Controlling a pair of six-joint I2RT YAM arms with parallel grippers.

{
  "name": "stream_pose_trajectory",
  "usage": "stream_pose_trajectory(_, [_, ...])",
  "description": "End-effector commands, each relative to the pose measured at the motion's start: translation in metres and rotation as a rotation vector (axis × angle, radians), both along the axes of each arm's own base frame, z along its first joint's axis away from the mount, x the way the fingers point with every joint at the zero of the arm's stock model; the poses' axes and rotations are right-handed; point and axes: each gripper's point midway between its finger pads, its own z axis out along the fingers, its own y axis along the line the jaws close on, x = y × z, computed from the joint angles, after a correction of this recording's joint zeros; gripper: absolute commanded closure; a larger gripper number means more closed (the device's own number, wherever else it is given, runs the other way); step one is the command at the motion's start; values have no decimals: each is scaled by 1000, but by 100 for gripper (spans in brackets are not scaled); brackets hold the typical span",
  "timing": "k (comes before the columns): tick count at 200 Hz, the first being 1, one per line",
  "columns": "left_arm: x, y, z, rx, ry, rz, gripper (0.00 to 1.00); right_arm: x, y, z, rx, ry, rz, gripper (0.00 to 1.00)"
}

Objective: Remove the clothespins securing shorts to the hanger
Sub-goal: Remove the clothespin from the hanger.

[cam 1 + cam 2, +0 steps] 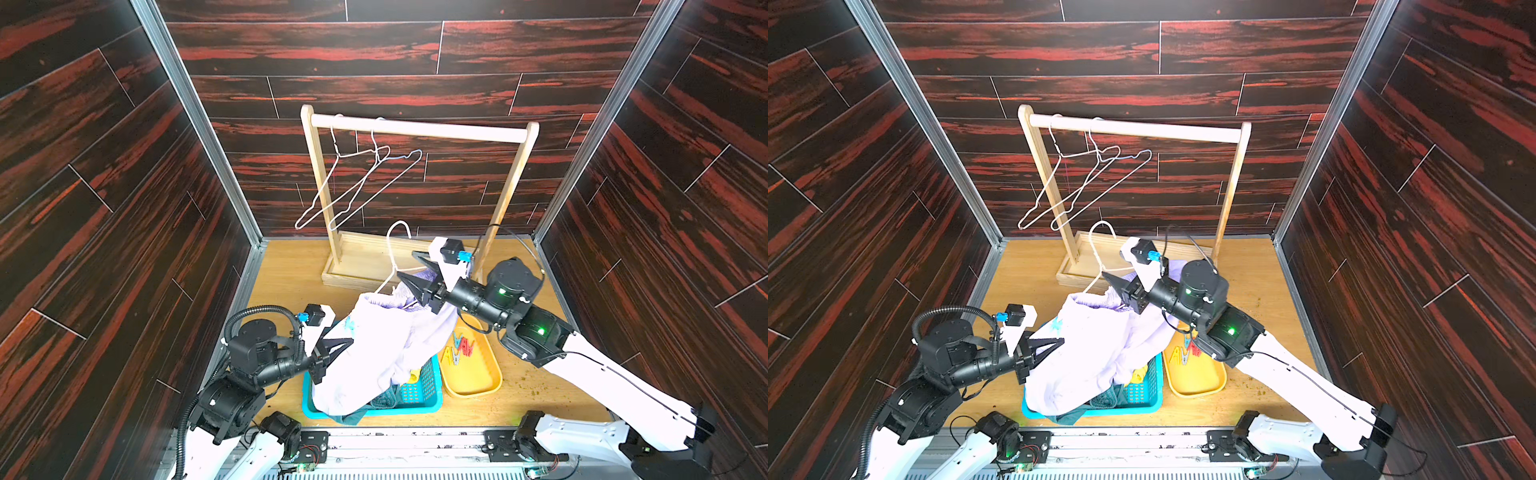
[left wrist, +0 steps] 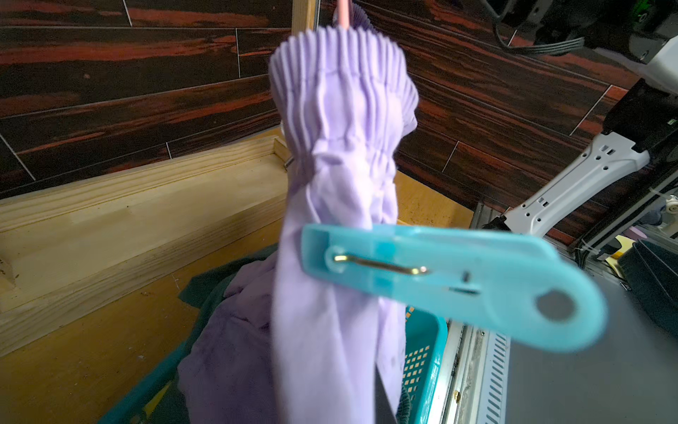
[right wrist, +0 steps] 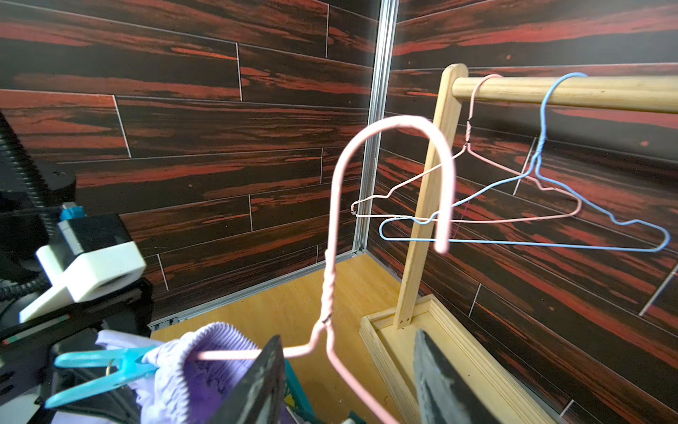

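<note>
A light-blue clothespin (image 2: 440,279) is clipped onto the gathered waistband of the lavender shorts (image 1: 374,353), with its two handle legs splayed apart in the right wrist view. The waistband hangs from a pink wire hanger (image 3: 332,257) whose hook points up, free of any rail.

The left gripper (image 1: 349,341) has its fingers (image 1: 332,347) pressed together. Their tip lies against the lavender cloth just beside the clothespin; whether they pinch the fabric or the peg I cannot tell. The right gripper (image 3: 346,337) is at the hanger's neck with its fingers (image 3: 257,385) spread, one shoulder wire running down between them.

The shorts' legs drape into a teal basket (image 1: 432,399) on the bench (image 1: 291,282). Yellow shorts (image 1: 413,376) and dark teal shorts (image 1: 382,399) lie in it beneath them.

Just beside the basket is a yellow tray (image 1: 490,374) holding several loose clothespins (image 1: 459,347) in yellow, red and blue.

Behind stands a wooden rack (image 1: 415,129). A bare pink hanger (image 3: 513,220) and a bare blue hanger (image 3: 587,244) hang from its rail.
</note>
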Motion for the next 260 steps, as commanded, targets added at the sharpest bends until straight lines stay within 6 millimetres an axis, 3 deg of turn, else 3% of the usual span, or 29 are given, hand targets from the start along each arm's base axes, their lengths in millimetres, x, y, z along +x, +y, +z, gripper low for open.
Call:
stream_pose_trajectory(1, [-1, -2, 23, -34, -65, -16, 100, -4, 10, 9, -4, -18, 27, 43])
stream_pose_trajectory(27, [-2, -2, 24, -35, -66, -18, 100, -1, 20, 7, -32, -15, 27, 43])
stream_pose_trajectory(75, [-3, -2, 23, -31, -64, -19, 100, 25, 23, -4, -91, 5, -106, 43])
stream_pose_trajectory(149, [-2, -1, 21, -25, -63, -12, 100, 19, 44, -6, -129, -11, -67, 50])
stream_pose_trajectory(196, [-3, -1, 20, -22, -56, -12, 100, 17, 48, 0, -144, -35, -77, 54])
stream_pose_trajectory(227, [-4, 0, 20, -24, -59, -13, 100, 17, 46, 2, -148, -41, -88, 66])
stream_pose_trajectory(243, [-4, 0, 20, -24, -60, -12, 100, 16, 46, 1, -149, -40, -85, 79])
stream_pose_trajectory(260, [-3, 0, 20, -27, -61, -7, 100, 14, 47, 0, -149, -37, -74, 100])
